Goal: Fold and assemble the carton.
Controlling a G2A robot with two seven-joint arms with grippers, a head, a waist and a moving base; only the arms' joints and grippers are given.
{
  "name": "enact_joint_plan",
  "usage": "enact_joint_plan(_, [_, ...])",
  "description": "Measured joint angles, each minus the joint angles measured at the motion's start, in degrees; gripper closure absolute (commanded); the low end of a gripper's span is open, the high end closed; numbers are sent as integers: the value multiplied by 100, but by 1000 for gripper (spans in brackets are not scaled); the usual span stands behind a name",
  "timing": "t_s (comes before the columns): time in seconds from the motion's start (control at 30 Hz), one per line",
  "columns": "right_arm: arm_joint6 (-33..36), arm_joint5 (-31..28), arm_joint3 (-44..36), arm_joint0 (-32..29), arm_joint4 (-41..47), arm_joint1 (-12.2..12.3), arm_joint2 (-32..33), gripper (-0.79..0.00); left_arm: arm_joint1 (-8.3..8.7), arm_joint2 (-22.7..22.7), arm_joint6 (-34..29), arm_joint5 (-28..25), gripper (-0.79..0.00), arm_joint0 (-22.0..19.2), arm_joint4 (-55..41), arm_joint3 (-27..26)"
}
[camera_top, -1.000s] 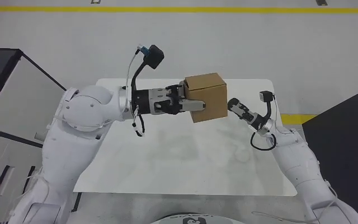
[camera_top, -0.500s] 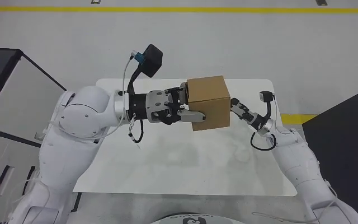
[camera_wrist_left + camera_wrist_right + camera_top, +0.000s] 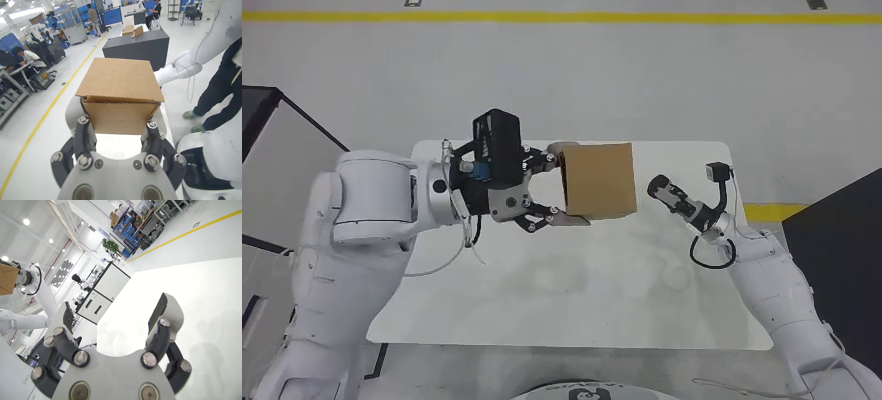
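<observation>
The carton (image 3: pixel 599 180) is clamped in the left gripper (image 3: pixel 564 186) for closing; jaws of the right gripper (image 3: pixel 117 313) are apart; the end flap (image 3: pixel 118 118) should probably be pressed next.

The carton (image 3: pixel 599 180), over the table's (image 3: pixel 572 300) far half.
The left gripper (image 3: pixel 564 186) clamps its left end; the right gripper (image 3: pixel 656 186) lies near its right side, not touching.

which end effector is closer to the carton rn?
Left. The left end effector grips the carton at one end, with a finger on each side. The right end effector sits open off the opposite end, not touching it.
</observation>
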Motion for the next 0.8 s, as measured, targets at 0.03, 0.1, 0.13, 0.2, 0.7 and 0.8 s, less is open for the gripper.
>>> enact_joint_plan(0.03, [0, 0, 0, 0, 0, 0, 0, -785, -8, -7, 167, -49, 0, 14, 168, -7])
enact_joint_plan(0.1, [0, 0, 0, 0, 0, 0, 0, -785, -29, -21, 570, -135, 0, 22, 560, -44])
enact_joint_plan(0.13, [0, 0, 0, 0, 0, 0, 0, -785, -38, -26, 744, -164, 0, 20, 722, -60])
enact_joint_plan(0.2, [0, 0, 0, 0, 0, 0, 0, -785, -52, -8, 1062, -192, 0, 34, 1021, -65])
enact_joint_plan(0.7, [0, 0, 0, 0, 0, 0, 0, -785, -26, -220, 1376, -464, 0, 171, 2453, -580])
enact_joint_plan(0.8, [0, 0, 0, 0, 0, 0, 0, -785, -27, -314, 1868, -488, 0, 259, 3671, -832])
